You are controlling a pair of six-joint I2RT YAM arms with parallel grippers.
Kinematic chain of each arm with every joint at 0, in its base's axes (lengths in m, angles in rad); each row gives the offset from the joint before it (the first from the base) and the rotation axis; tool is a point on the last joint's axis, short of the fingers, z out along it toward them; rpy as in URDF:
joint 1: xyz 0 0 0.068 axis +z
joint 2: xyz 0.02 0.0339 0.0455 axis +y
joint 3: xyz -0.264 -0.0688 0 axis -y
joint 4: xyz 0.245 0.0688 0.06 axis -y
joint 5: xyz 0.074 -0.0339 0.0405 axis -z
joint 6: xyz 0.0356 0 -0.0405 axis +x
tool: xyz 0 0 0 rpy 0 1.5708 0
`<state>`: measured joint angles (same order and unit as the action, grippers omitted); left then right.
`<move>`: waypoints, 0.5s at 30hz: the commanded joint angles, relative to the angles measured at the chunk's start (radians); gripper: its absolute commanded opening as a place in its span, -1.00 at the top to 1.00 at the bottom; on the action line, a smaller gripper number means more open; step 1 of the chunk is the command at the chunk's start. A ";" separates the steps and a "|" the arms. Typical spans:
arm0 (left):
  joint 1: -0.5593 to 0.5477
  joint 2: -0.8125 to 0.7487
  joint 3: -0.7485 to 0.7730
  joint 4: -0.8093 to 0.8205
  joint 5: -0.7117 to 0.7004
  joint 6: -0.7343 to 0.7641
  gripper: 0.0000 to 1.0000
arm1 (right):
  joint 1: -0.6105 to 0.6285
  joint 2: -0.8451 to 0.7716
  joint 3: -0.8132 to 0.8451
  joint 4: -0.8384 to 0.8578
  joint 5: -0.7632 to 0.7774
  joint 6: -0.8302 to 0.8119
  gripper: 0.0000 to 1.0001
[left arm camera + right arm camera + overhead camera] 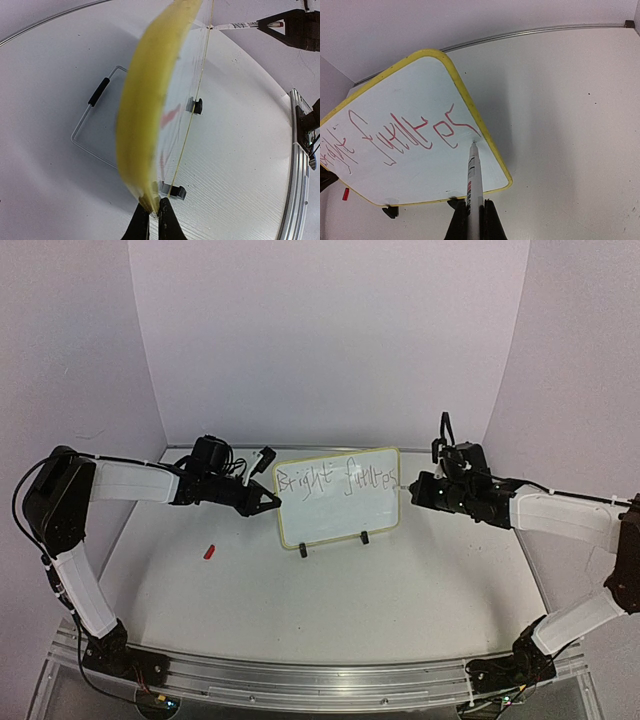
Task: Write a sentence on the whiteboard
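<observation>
The whiteboard point(340, 510) stands upright on the table, its rim yellow point(475, 112). The sentence point(335, 481) runs along its top as one line reading roughly "Bright future", red in the right wrist view point(422, 125). My left gripper point(272, 499) is shut on the board's left rim point(145, 115), with the jaws pinching the yellow edge point(154, 212). On the other side, my right gripper point(418, 489) is shut on a white marker point(474, 180). The marker's tip touches the board just under the last letter, near the right rim.
A small red cap point(209, 551) lies on the table left of the board and shows again in the right wrist view point(345, 194). Behind the board are its wire stand point(95, 120) and black clip feet point(197, 106). An aluminium rail point(300, 680) runs along the near edge.
</observation>
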<state>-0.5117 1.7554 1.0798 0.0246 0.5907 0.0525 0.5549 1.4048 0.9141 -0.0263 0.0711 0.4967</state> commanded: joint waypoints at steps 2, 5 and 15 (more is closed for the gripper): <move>0.009 0.009 0.026 -0.048 -0.094 0.030 1.00 | -0.003 0.005 0.001 0.047 -0.061 -0.014 1.00; 0.008 0.011 0.022 -0.045 -0.094 0.030 1.00 | -0.004 0.004 0.004 0.056 -0.063 -0.013 1.00; 0.008 0.007 0.017 -0.042 -0.089 0.028 1.00 | -0.004 -0.114 -0.036 0.042 -0.071 -0.003 1.00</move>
<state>-0.5117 1.7554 1.0798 0.0246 0.5907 0.0525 0.5549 1.3831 0.8995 0.0006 0.0003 0.4950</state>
